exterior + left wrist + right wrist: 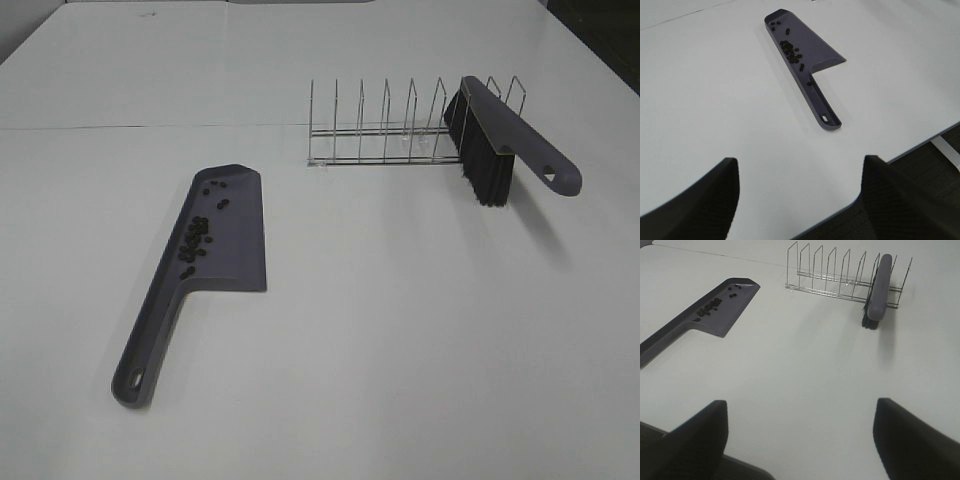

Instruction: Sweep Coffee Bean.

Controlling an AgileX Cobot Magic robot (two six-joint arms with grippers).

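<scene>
Two tools and a wire rack sit on the white table point(400, 330).

Rack point(385, 125): thin wire, upright dividers, at the far side. Judged light and liable to slide if knocked.

Brush point(505, 140): grey-purple handle, black bristles, propped in the rack's right end with its handle pointing toward the near right. Judged light, with a stiff handle and soft bristles. The handle below the hanging hole looks the sound place to grip.

Dustpan point(215, 245): grey-purple, lying flat, well to the left of the rack, handle toward the near edge. Judged light, rigid plastic with a smooth surface. Best taken by its long handle and kept level.

Coffee beans point(197, 235): a dozen or more, dark, tiny, all lying inside the dustpan, most clustered along its left wall near the handle. None visible on the bare table. Judged hard, light and quick to roll; too small to pinch, and any tilt would spill them.

Left gripper point(799, 200): spread wide, empty, hanging near the table edge, well short of the dustpan.

Right gripper point(800, 440): likewise spread, empty, facing the rack from a distance.
</scene>
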